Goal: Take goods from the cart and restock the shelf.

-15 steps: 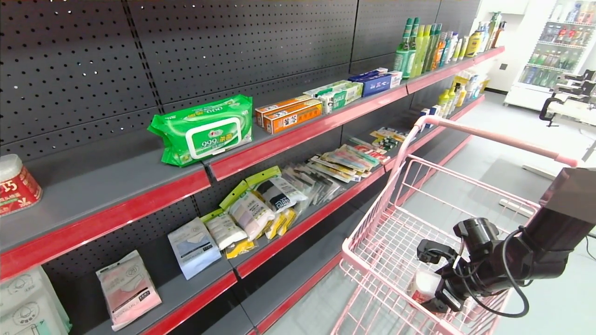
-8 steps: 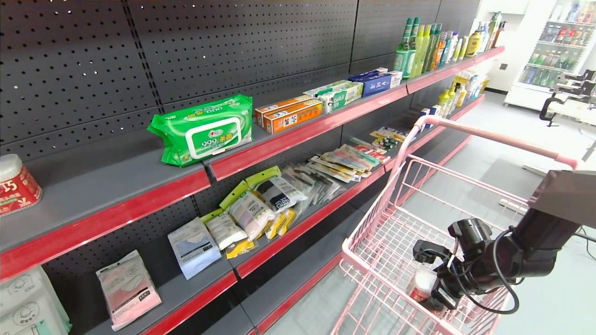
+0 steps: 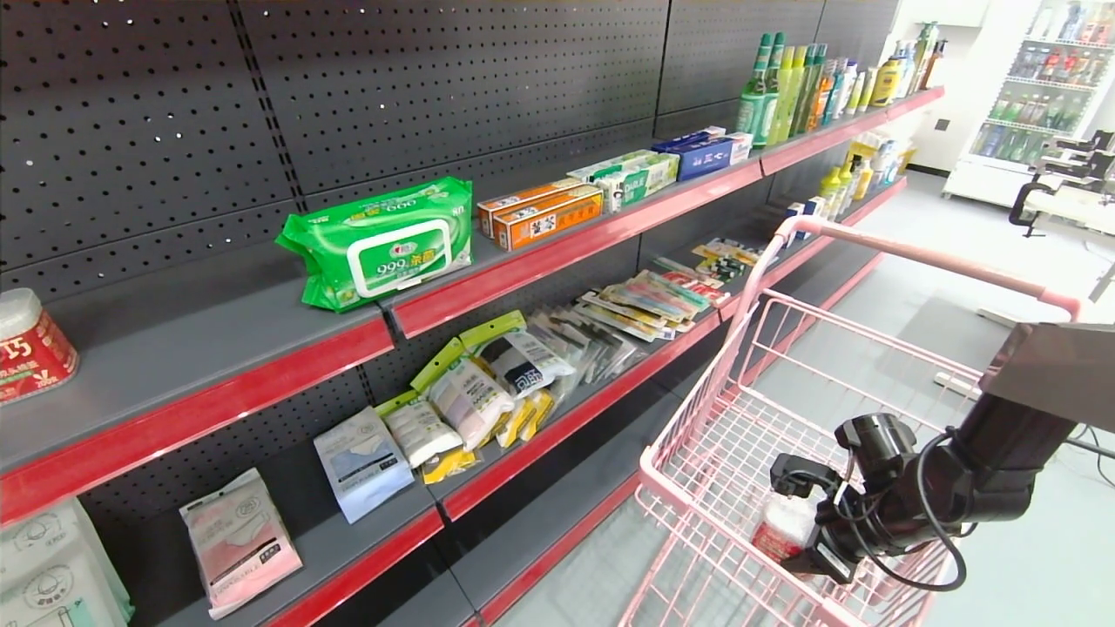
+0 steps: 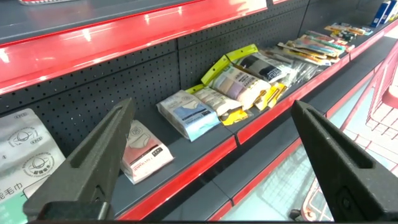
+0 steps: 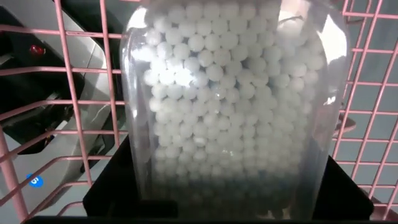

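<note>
While my right gripper (image 3: 801,527) reaches low inside the pink cart (image 3: 923,259), its fingers are closing on the two sides of a clear jar (image 5: 230,124). The jar is packed almost to its top with small white beads (image 5: 224,81), and there is a red label round its lower half. Pink wire shows close behind it; whether its base touches the basket floor, I cannot tell. The cart's rim and handle rise above my wrist.

Up at the upper shelf (image 3: 200,331), a green wet-wipes pack (image 3: 379,244) lies near the red front edge. Orange boxes (image 3: 540,212) sit just beside it and tall bottles (image 3: 784,87) stand far down the row. A broad stretch of grey board runs between the wipes and a red-labelled pack (image 3: 30,344) at the far left.

My left gripper (image 4: 212,106) hangs before the lower shelf (image 4: 186,171), fingers (image 4: 87,168) spread wide apart and holding nothing. Flat packets (image 3: 470,392) lie overlapping there, tilted against the pegboard.
</note>
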Motion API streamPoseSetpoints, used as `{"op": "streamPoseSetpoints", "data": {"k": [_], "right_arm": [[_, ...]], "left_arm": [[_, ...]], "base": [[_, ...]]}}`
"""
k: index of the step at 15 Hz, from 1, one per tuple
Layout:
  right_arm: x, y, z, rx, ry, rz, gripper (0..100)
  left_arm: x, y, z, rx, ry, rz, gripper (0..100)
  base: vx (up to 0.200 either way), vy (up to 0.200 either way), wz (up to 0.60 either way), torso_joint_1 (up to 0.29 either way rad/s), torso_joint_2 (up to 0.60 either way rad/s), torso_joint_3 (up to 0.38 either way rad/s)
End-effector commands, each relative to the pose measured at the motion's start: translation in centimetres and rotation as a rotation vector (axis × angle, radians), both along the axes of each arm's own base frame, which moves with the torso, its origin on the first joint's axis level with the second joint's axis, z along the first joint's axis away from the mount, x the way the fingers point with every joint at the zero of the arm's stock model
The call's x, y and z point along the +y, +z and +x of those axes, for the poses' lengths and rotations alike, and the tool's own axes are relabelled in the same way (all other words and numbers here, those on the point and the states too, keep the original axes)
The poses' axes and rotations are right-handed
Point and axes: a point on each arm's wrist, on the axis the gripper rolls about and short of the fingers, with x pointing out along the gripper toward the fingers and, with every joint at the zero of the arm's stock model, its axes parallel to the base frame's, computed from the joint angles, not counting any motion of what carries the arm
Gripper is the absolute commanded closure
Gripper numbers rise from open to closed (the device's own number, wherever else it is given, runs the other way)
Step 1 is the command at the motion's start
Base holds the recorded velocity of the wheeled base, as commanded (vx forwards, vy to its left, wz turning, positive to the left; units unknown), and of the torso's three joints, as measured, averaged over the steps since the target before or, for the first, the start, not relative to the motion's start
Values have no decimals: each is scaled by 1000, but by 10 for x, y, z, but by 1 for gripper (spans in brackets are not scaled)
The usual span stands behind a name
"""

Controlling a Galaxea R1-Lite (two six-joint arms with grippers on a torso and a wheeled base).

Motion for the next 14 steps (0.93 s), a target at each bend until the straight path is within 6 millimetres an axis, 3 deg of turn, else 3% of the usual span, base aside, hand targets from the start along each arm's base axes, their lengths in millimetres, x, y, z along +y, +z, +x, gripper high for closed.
{"op": "streamPoseSetpoints", "data": {"k": [1, 6, 9, 14], "right_arm": [[0, -1, -2, 7, 0, -2, 100], [0, 1, 0, -9, -2, 0, 100], [1, 25, 1, -88, 4, 10, 100], [-3, 44, -9, -120, -16, 18, 100]], "left_arm": [[0, 0, 0, 1, 1, 0, 0], [0, 0, 0, 1, 1, 0, 0], [0, 0, 0, 1, 1, 0, 0], [0, 0, 0, 1, 1, 0, 0]], "base": [[0, 0, 0, 0, 0, 0], [0, 0, 0, 0, 0, 0], [0, 0, 0, 0, 0, 0], [0, 0, 0, 0, 0, 0]]}}
